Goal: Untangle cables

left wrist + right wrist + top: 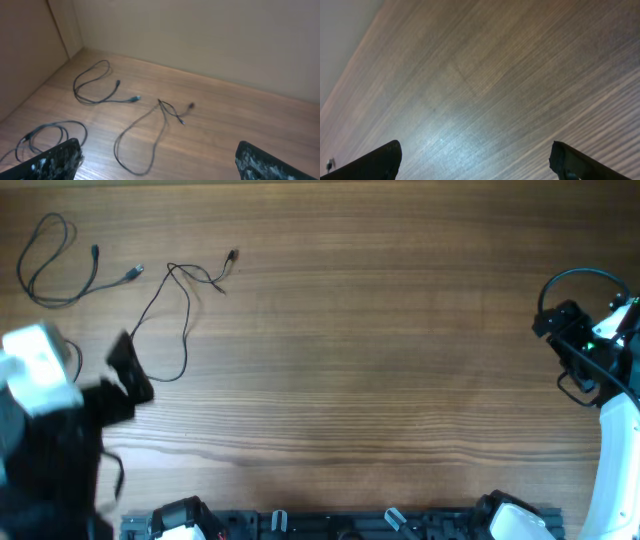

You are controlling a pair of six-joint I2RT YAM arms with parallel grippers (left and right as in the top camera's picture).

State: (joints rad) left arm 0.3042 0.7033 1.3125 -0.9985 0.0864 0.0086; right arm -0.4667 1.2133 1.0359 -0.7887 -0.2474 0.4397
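cables (161,104): three loose strands, far-left table (380,350)
left gripper (157,152): jaws wide, empty
right gripper (475,150): jaws wide, empty

wood-grain table (380,360), plain beige wall (200,35) behind

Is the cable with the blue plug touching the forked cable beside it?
Apart. The left wrist view shows bare table between the blue-plug cable and the forked cable.
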